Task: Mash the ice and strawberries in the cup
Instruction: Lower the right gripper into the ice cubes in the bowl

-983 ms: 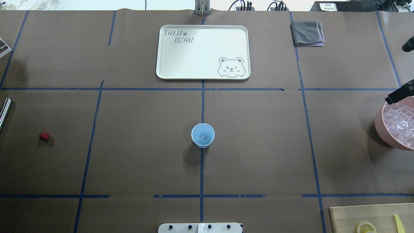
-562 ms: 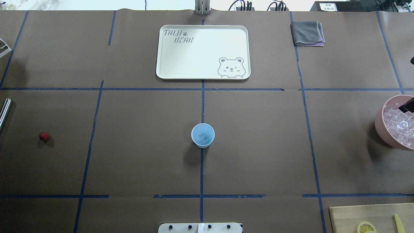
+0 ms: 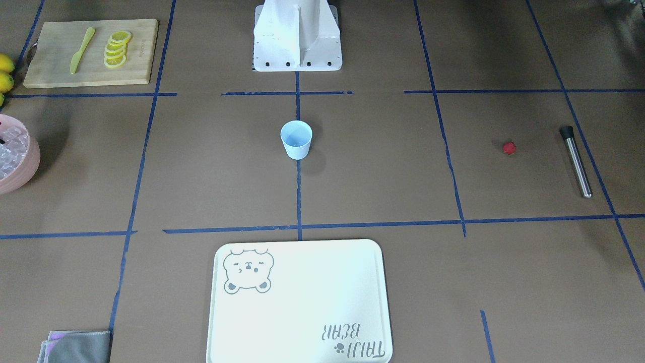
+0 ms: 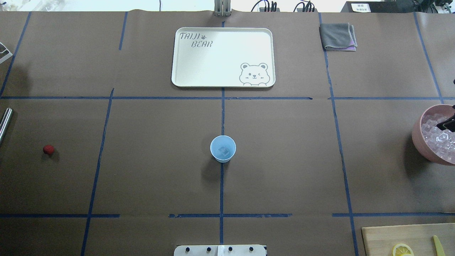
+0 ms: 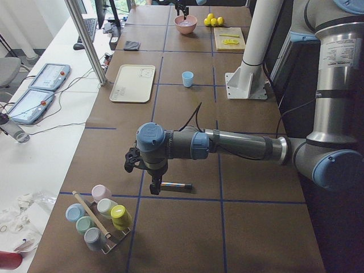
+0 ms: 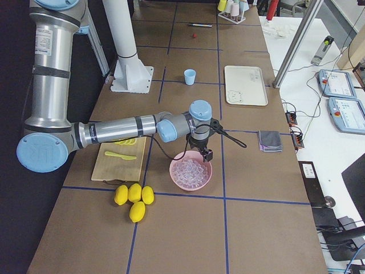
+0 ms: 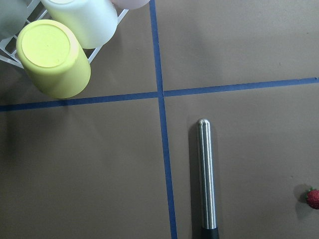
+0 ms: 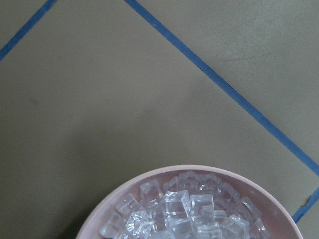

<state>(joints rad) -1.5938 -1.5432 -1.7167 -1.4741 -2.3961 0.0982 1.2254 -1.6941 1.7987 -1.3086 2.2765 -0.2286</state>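
The light-blue cup (image 4: 223,148) (image 3: 296,139) stands at the table's middle with one ice cube (image 4: 223,151) inside it. More ice (image 8: 184,211) fills the pink bowl (image 4: 418,138) (image 6: 191,171) at the right edge. My right gripper (image 6: 206,155) hangs over that bowl. Only a black tip of it (image 4: 448,123) shows from overhead, and I cannot tell whether it is open or shut. The strawberry (image 4: 48,149) (image 7: 313,198) lies far left on the paper. My left gripper (image 5: 154,190) hovers above the steel muddler (image 7: 207,174); its state cannot be told.
A cream bear tray (image 4: 177,57) lies at the back centre and a grey cloth (image 4: 337,35) at back right. A cutting board (image 3: 60,70) with lemon slices (image 3: 117,48) and a yellow knife sits near whole lemons (image 6: 134,197). A rack of cups (image 5: 99,219) stands past the muddler.
The black tip of my right gripper has moved from over the bowl's far rim to above the ice, toward the view's edge. Cup, strawberry and muddler have not moved.
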